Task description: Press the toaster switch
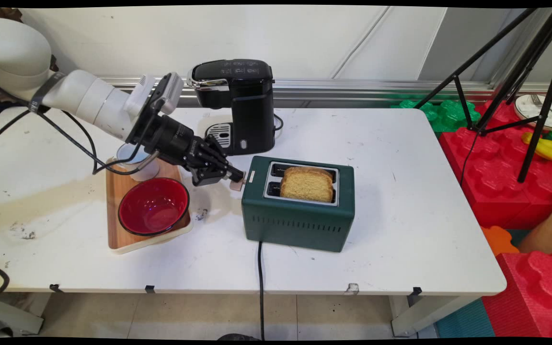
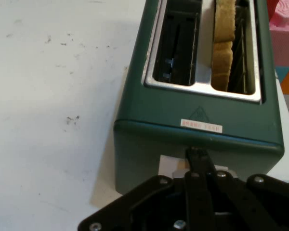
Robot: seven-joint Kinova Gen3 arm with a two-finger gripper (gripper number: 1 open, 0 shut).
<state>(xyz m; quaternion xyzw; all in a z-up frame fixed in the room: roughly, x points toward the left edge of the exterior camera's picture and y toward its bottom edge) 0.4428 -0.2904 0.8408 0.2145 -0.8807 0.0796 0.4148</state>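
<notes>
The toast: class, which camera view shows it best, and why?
The main view: there the toast shows its broad face, standing up out of the toaster. The hand view catches it only edge-on in one slot, cut off by the picture's top.

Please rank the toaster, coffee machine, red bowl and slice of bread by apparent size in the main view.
1. toaster
2. coffee machine, close to the toaster and farther from the camera, so unsure
3. red bowl
4. slice of bread
</notes>
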